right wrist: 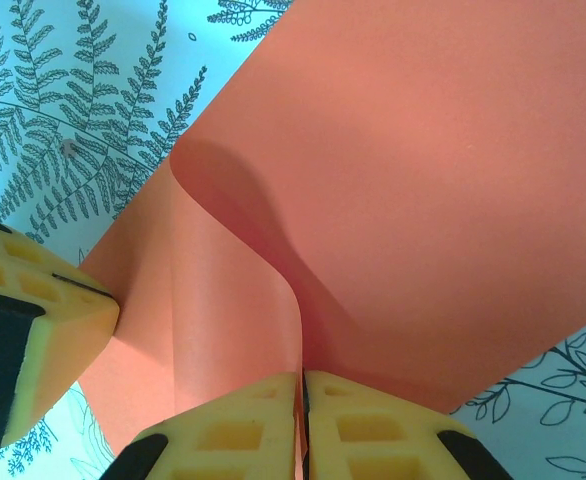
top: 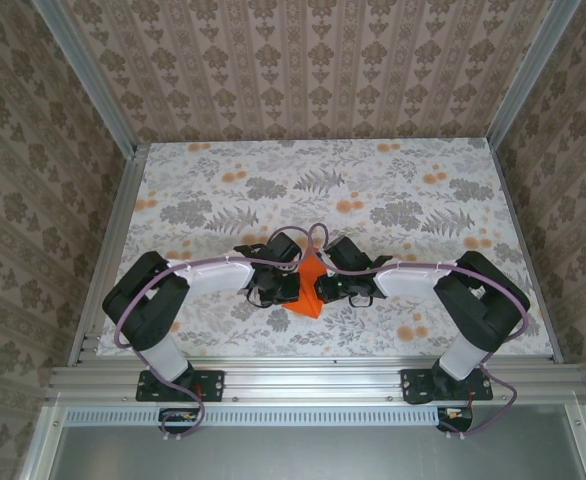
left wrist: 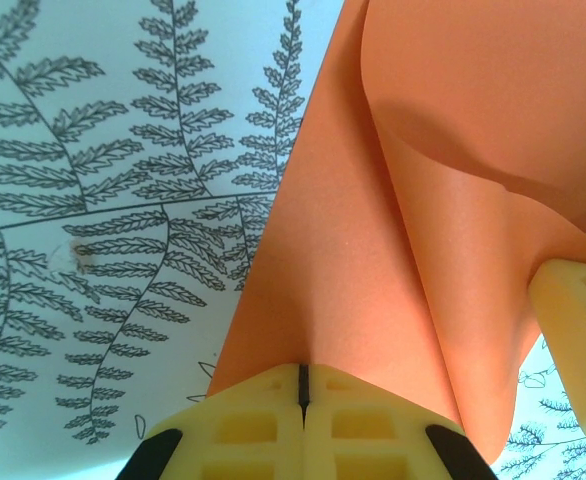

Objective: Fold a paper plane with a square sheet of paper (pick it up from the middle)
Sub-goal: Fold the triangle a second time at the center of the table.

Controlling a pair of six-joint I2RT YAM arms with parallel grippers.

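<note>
The square sheet of paper [top: 310, 292] is bright orange and lies bent between both grippers at the near centre of the table. My left gripper [top: 295, 287] is shut on one edge; in the left wrist view the paper [left wrist: 373, 250] rises from its closed yellow fingertips [left wrist: 301, 378] and curls over to the right. My right gripper [top: 324, 288] is nearly shut on the opposite side, and the paper [right wrist: 423, 180] slips between its tips [right wrist: 302, 382] with a rolled fold above. Each wrist view catches the other gripper's yellow finger [left wrist: 578, 300] [right wrist: 43, 320] touching the sheet.
A fern and flower printed cloth [top: 323, 190] covers the table. Patterned walls stand on three sides with metal posts [top: 93, 90] at the corners. An aluminium rail [top: 313, 380] runs along the near edge by the arm bases.
</note>
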